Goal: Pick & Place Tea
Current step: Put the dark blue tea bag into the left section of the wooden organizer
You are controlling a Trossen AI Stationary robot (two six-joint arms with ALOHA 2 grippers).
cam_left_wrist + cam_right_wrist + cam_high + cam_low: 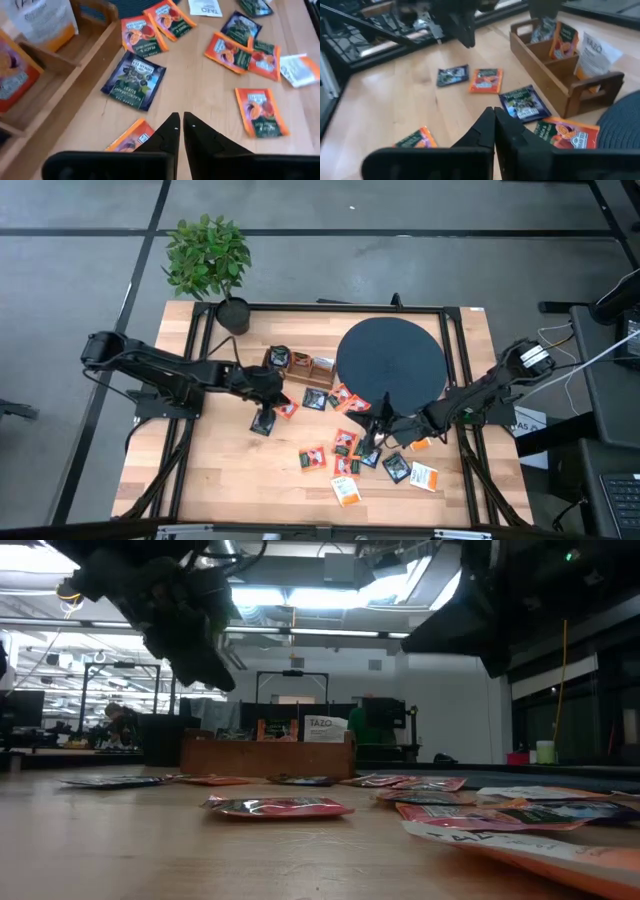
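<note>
The tea sachets (350, 445) lie flat and scattered on the wooden table: dark ones, red-orange ones and white-and-orange ones (347, 490). My left gripper (272, 398) hangs shut above the table beside the wooden tray (305, 367). In the left wrist view its fingertips (179, 119) stand over an orange sachet (131, 137), short of a dark blue one (134, 80). My right gripper (378, 425) is shut by the black disc (390, 360), above the middle sachets. Its fingertips (494, 114) point toward a dark blue sachet (524, 104) and hold nothing.
The wooden compartment tray (560, 60) stands at the far middle with a few sachets upright in it. The big black round disc lies to its right. A potted plant (208, 260) stands at the far left corner. Bare tabletop lies at the near left (220, 480).
</note>
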